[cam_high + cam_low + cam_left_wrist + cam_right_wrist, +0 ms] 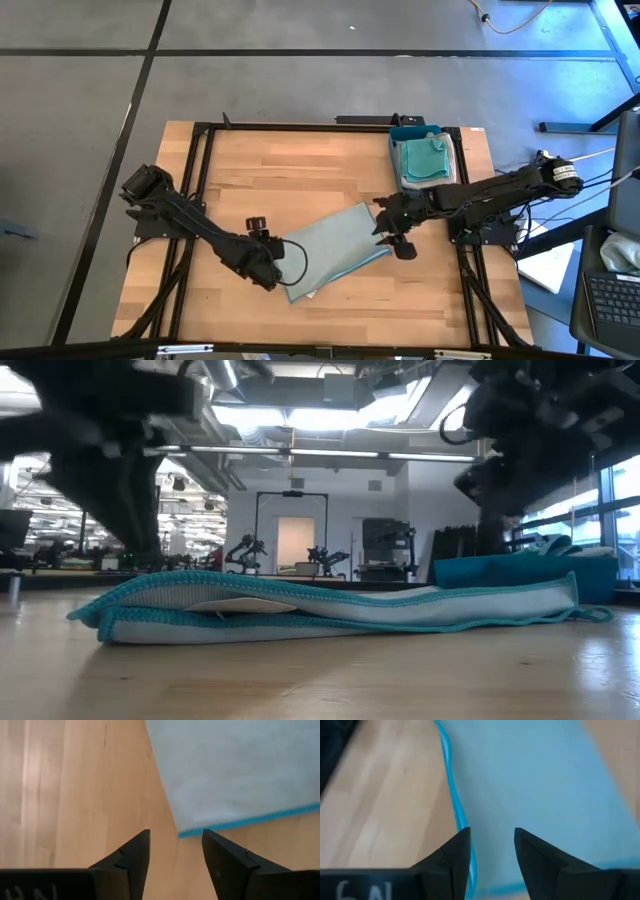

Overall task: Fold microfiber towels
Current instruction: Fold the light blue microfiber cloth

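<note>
One pale blue microfiber towel (pixel 335 250) with teal edging lies folded on the wooden table, slanting from near left to far right. The low view shows its layers (pixel 330 610) stacked flat. My left gripper (pixel 272 278) stands open just off the towel's near-left end, and the left wrist view shows the towel's teal-edged corner (pixel 182 832) just beyond its fingertips (pixel 175 832). My right gripper (pixel 398 243) is open at the towel's right end, above the cloth (pixel 530 780), with nothing between its fingers (pixel 491 829).
A blue tray (pixel 392 150) at the table's far right holds more towels (pixel 425 155) in green and teal; it also shows in the low view (pixel 520 572). A black frame (pixel 200 170) runs around the table. Bare wood lies to the left and near side.
</note>
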Motion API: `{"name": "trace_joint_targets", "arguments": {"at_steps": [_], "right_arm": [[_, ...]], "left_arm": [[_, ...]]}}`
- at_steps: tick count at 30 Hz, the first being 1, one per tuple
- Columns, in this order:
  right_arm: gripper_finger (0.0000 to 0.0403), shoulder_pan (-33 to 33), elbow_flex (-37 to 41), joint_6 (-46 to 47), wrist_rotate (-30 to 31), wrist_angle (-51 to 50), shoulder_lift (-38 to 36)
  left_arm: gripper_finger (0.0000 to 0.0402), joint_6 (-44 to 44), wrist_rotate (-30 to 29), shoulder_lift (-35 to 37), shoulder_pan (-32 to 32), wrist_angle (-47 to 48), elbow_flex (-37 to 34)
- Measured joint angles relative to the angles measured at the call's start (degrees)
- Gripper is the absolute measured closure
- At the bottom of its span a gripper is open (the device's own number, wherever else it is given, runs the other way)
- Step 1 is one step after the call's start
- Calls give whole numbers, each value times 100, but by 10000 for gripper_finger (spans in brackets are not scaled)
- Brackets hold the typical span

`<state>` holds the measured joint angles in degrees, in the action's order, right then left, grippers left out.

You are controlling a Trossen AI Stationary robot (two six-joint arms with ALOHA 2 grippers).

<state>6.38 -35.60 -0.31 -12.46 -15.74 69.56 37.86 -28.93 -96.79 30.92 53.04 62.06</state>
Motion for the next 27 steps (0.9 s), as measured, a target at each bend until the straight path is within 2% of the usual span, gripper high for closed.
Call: {"name": "trace_joint_targets", "arguments": {"at_steps": [6,10,13,16,19,23,27], "right_arm": [[249,234,237,3,-75,1390,9],[249,478,666,113,-70,3079,49],[249,633,996,506,329,4086,178],[249,737,1159,945,1308,4239,413],[249,757,1200,1289,2142,4040,787],[249,756,1067,1576,2633,4068,1374],[249,745,818,1958,2784,4083,1983]], "left_arm": [[231,242,-186,234,-15,-998,-638],[231,-33,-166,491,-121,-1332,-988],[231,-309,-330,541,-290,-1325,-1021],[231,-611,-518,557,-477,-1530,-1027],[231,-845,-439,557,-691,-2106,-1098],[231,-1066,75,557,-757,-3030,-1319],[231,-914,405,557,-651,-3371,-1442]]}}
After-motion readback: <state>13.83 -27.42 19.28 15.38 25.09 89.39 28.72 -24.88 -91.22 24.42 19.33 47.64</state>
